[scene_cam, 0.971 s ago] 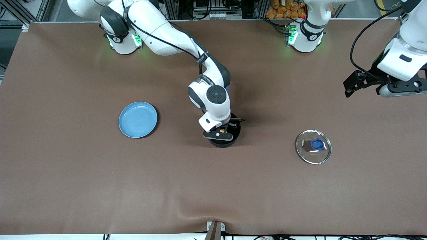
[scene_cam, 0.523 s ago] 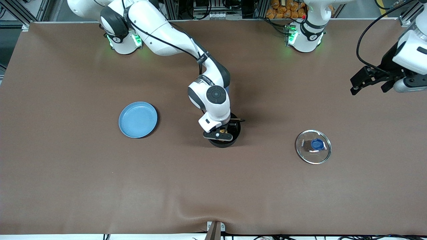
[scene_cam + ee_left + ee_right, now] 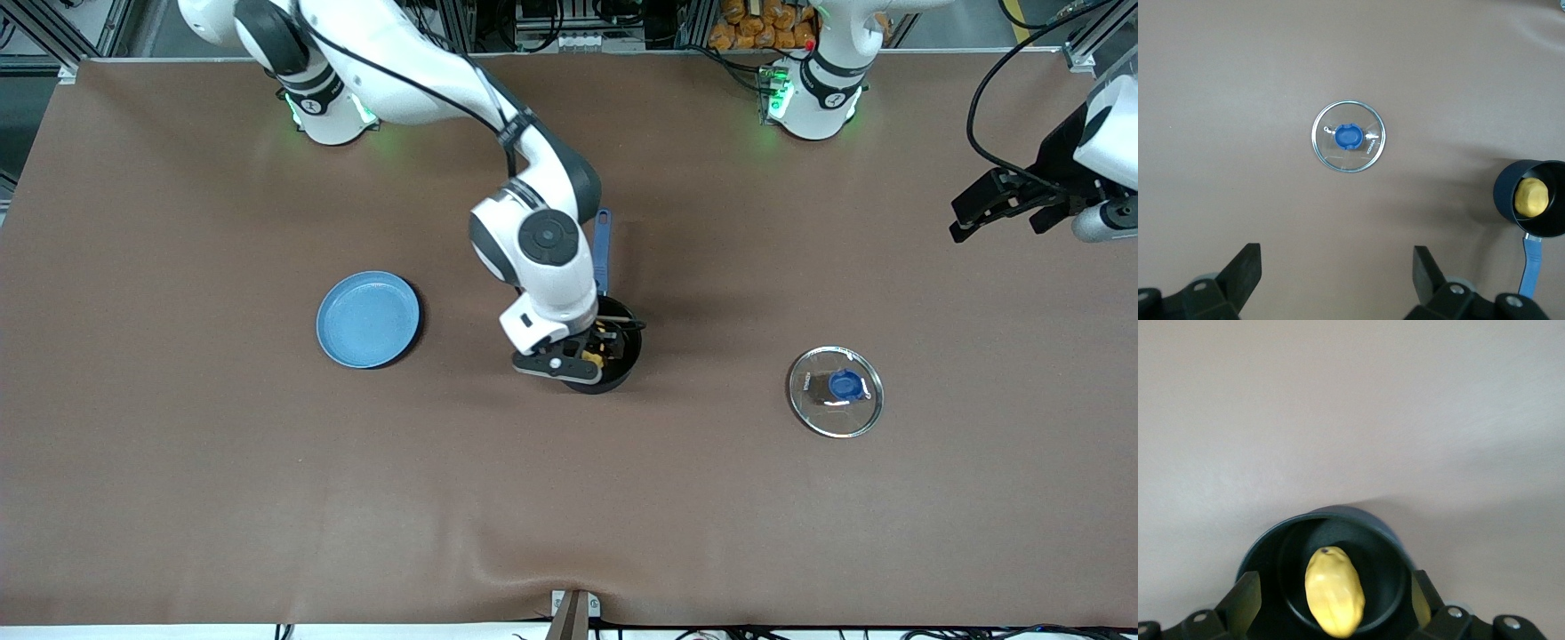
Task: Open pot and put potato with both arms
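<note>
Now the potato (image 3: pixel 1333 592) lies loose on the floor of the pot (image 3: pixel 1325 523), at the centre of the front view, with the right hand (image 3: pixel 594 345) just over the pot's mouth, its fingers (image 3: pixel 1245 599) spread apart to either side of the potato and gripping nothing. The release looks finished, so the step in hand is, I judge, the withdrawal: carry the right hand on away from the pot, its fingers already clear above the rim.

The potato's long axis runs roughly up and down the right wrist frame, its narrower tip toward the frame's top. The pot's blue handle (image 3: pixel 603 249) runs straight toward the upper edge of the front view, toward the robots' bases.

Outward, the glass lid (image 3: pixel 836 391) sits knob up on the tabletop (image 3: pixel 178 498) at centre-right of the front view, well apart from the pot. A light-blue plate (image 3: pixel 368 319) lies empty at centre-left. The left hand (image 3: pixel 1000 206) waits at the upper-right edge, fingers (image 3: pixel 1245 270) wide apart and empty.
</note>
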`<action>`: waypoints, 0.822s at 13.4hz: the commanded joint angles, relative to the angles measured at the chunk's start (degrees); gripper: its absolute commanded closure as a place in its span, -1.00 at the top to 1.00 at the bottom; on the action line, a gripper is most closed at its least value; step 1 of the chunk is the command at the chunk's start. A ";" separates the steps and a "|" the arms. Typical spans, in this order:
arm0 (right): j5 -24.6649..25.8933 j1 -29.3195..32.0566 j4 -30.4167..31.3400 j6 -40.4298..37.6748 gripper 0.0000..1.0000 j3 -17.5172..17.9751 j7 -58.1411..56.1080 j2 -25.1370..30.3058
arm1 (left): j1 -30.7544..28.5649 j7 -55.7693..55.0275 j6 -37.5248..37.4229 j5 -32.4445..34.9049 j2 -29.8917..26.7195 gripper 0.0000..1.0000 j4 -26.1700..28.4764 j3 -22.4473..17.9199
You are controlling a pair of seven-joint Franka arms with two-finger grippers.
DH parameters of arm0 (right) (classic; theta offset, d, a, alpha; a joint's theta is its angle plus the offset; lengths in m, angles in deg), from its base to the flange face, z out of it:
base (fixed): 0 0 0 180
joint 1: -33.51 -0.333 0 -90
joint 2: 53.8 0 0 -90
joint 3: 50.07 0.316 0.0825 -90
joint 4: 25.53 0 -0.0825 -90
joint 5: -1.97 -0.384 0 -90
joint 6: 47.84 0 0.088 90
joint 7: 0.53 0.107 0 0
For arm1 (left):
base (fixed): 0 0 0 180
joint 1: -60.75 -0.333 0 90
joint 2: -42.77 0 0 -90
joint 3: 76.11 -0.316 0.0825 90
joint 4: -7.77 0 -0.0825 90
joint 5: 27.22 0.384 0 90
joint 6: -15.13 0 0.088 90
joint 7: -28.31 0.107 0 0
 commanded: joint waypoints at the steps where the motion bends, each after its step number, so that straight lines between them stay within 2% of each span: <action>1: -0.85 3.94 5.12 -6.89 1.00 1.11 -6.03 10.34 | 0.69 0.92 -1.13 -1.25 -0.54 1.00 -0.16 -0.74; 4: -5.23 10.35 15.14 -11.55 1.00 1.20 -14.74 23.52 | 0.34 1.00 -1.13 -1.86 -0.80 1.00 -0.16 -0.66; 8: -5.16 17.73 23.15 -23.93 1.00 1.20 -22.39 37.68 | -0.01 1.00 -1.13 -1.96 -1.06 1.00 -0.08 -0.83; 11: -4.80 27.82 29.82 -27.13 1.00 1.20 -37.90 46.65 | -0.10 0.92 -1.13 -3.71 -1.06 1.00 -0.34 -1.01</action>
